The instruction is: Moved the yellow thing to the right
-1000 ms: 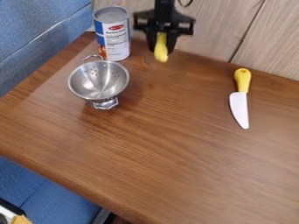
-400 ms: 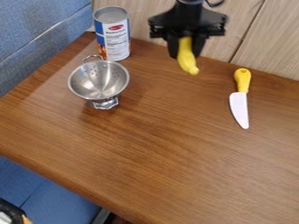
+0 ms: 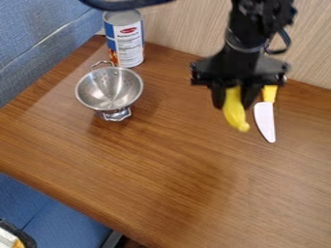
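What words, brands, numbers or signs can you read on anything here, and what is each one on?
None that I can quote reliably.
Can: a red oval mark with lettering, and lines of fine print below it, all too small to read out with confidence.
Banana, colander, knife: no lettering that I can see.

A metal colander (image 3: 109,92) stood on the brown wooden table (image 3: 161,169), near an upright labelled can (image 3: 129,46); well apart from both lay a white-bladed, yellow-handled knife (image 3: 264,118). Pale wood panelling (image 3: 184,29) rose behind, and blue upholstery (image 3: 38,29) flanked the table
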`<state>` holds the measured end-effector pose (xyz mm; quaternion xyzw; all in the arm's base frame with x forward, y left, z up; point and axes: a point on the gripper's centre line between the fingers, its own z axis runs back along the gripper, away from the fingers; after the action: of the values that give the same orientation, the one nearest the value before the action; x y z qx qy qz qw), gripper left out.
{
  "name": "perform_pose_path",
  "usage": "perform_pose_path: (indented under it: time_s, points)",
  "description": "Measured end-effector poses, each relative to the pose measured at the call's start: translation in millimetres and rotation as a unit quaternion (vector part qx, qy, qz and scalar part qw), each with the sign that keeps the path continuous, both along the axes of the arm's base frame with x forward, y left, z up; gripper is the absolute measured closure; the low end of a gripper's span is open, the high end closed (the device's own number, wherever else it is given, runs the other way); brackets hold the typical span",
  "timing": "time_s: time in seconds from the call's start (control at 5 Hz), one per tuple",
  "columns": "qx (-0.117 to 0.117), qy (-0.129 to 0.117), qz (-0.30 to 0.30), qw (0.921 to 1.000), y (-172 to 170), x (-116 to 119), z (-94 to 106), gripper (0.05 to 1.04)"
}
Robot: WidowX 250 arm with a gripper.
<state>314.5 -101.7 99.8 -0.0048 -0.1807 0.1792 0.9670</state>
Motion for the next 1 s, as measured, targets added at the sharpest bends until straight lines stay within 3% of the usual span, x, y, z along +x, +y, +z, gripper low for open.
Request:
perform_pose_path:
  time_s: [0.4,0.6,1.0]
  points:
    - [-0.022,0.061,-0.055,0.9964,-40.0,-26.2,-43.4,0.671]
    - [-0.027,0.073,-0.080,0.9938,-48.7,-25.4,-65.5,0.671]
    - [-0.018,0.068,-0.083,0.9941,-52.4,-17.4,-68.3,0.618]
